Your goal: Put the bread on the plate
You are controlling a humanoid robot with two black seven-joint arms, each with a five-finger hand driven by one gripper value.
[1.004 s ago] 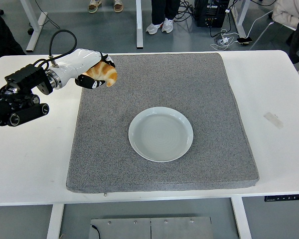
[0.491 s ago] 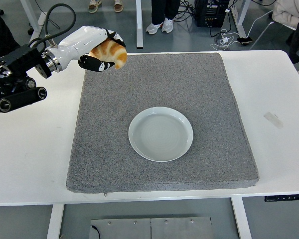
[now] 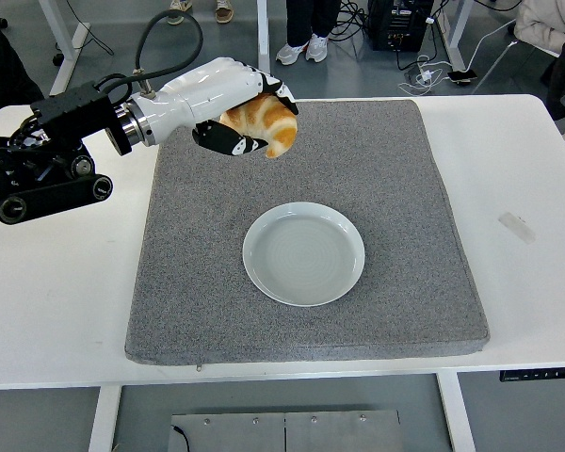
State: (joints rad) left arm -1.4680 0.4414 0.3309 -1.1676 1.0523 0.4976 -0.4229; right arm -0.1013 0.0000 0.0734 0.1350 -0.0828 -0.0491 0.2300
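Observation:
My left hand (image 3: pixel 250 118) is shut on the bread (image 3: pixel 265 121), a golden-brown croissant, and holds it in the air over the far left part of the grey mat (image 3: pixel 301 226). A round pale plate (image 3: pixel 304 253) lies at the middle of the mat, below and to the right of the hand, with nothing on it. The hand's white shell and black fingers cover the left side of the bread. My right arm is out of the picture.
A white table (image 3: pixel 518 179) carries the mat, with a small strip of tape (image 3: pixel 517 227) on its right side. Behind the far edge are table legs, cables and a person's feet (image 3: pixel 302 49).
My left hand has carried the bread up and to the right, from the mat's far left corner toward the plate.

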